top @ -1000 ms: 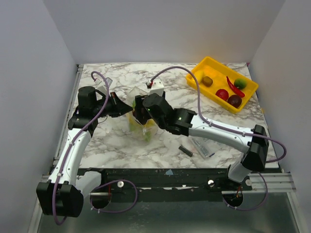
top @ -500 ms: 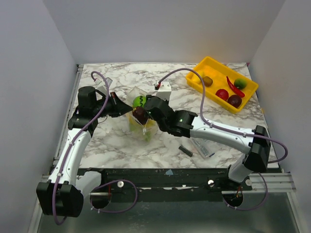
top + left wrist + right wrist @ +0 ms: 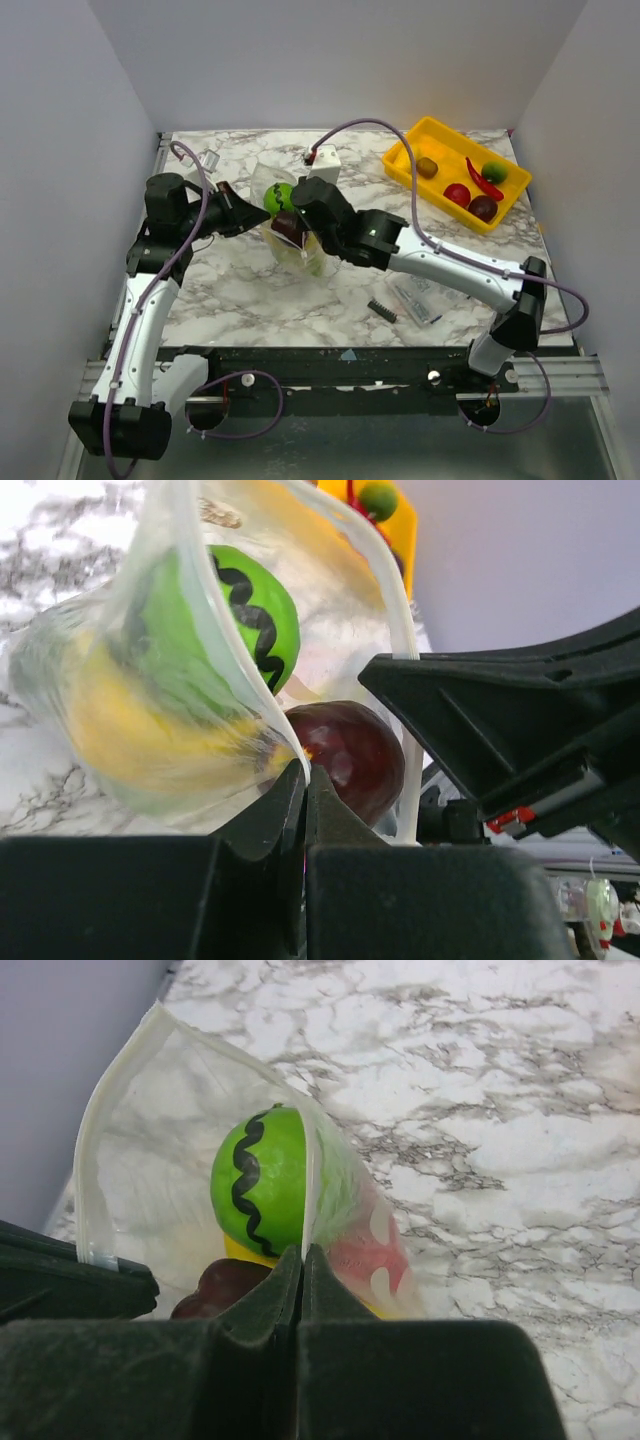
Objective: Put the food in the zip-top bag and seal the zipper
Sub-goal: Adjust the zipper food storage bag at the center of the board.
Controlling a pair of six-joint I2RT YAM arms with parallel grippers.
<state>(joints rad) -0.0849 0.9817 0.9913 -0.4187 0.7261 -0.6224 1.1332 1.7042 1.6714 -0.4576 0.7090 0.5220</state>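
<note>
Closed since earlier: right end effector (image 3: pixel 302 1258) pinching crinkly clear bag (image 3: pixel 140 1160) rim; left end effector (image 3: pixel 303 778) pinches another edge; glossy round green ball (image 3: pixel 265 1185) just beyond the tips.

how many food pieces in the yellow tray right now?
5: kiwi left end; green ball, red chili right; red piece, dark purple piece near rim. None look hidden.

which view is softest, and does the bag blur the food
Left wrist: the black left fingers are blurred, and the clear crinkly plastic bag smears the yellow banana behind it. Right wrist: the green ball with a black wavy line is crisp. Top external: even light, sharp.
</note>
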